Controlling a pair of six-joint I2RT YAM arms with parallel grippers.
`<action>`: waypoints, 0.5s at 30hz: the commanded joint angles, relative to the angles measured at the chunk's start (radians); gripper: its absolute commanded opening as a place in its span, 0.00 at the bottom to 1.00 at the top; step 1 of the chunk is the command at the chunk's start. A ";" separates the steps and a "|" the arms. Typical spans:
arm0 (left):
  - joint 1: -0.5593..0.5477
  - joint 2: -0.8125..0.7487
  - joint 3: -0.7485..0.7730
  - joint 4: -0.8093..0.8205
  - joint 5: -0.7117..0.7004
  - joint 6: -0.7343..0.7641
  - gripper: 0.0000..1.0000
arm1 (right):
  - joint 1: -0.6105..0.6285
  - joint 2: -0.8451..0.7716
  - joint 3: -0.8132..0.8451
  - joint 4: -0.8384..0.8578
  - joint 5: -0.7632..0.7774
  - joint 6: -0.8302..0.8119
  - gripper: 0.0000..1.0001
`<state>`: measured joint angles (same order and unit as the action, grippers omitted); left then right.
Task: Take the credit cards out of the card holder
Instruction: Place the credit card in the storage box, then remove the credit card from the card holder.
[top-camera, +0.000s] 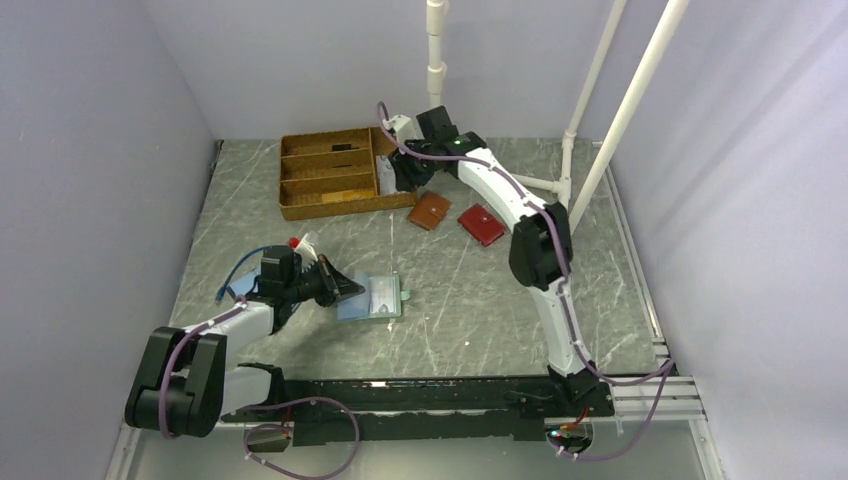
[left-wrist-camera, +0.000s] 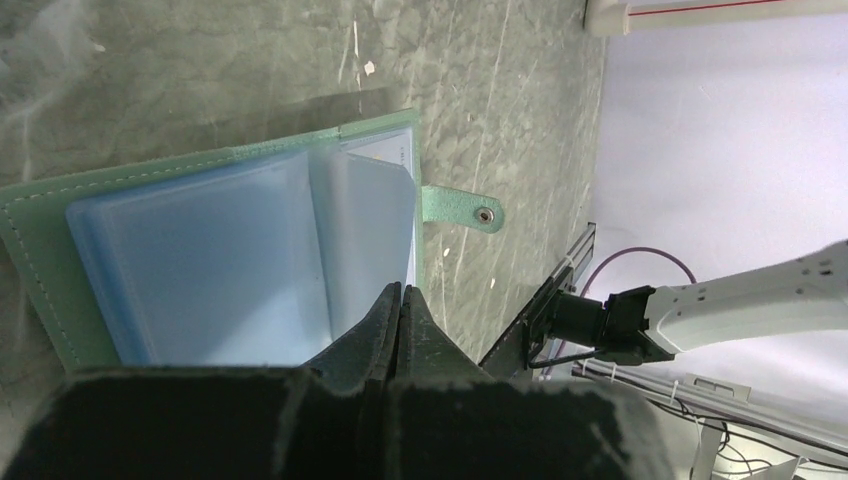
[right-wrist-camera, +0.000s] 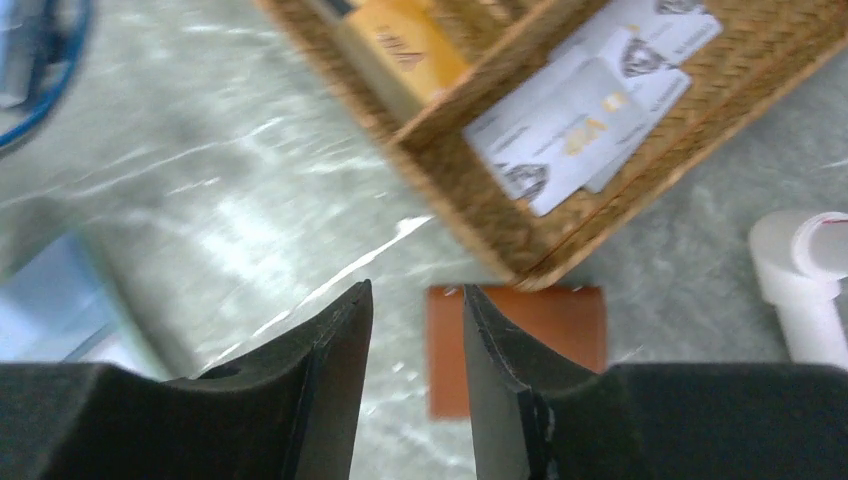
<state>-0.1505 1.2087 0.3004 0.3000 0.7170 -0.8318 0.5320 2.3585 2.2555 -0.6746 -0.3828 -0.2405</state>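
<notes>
Found the left gripper (left-wrist-camera: 400, 297) pinched fully together, tips down on a clear sleeve of the card holder (left-wrist-camera: 200, 250), spread open flat on the table (top-camera: 460, 300) near the left arm. Saw, farther off, a red wallet (top-camera: 481, 224) beside a brown wallet (right-wrist-camera: 560, 320), the latter just beside a woven tray (right-wrist-camera: 480, 235). Found the right gripper (right-wrist-camera: 415, 295) above that tray's corner, jaws narrowly parted, holding nothing. Spotted whitish credit cards (right-wrist-camera: 590, 110) in the tray's end compartment, a tan card (right-wrist-camera: 405, 45) in the next.

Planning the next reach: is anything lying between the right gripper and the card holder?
Nothing visible. The right gripper hangs by the woven tray; bare table runs from there to the card holder, the brown wallet off to one side.
</notes>
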 joint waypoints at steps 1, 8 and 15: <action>-0.018 -0.030 0.055 -0.004 0.007 0.016 0.00 | 0.006 -0.277 -0.182 -0.051 -0.205 -0.080 0.42; -0.069 -0.029 0.079 0.001 -0.027 -0.001 0.00 | -0.001 -0.595 -0.640 -0.044 -0.348 -0.207 0.48; -0.146 0.001 0.101 0.055 -0.063 -0.021 0.00 | -0.034 -0.797 -0.893 -0.017 -0.418 -0.238 0.51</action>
<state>-0.2596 1.2018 0.3519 0.2832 0.6758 -0.8360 0.5217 1.6566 1.4570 -0.7216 -0.7242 -0.4324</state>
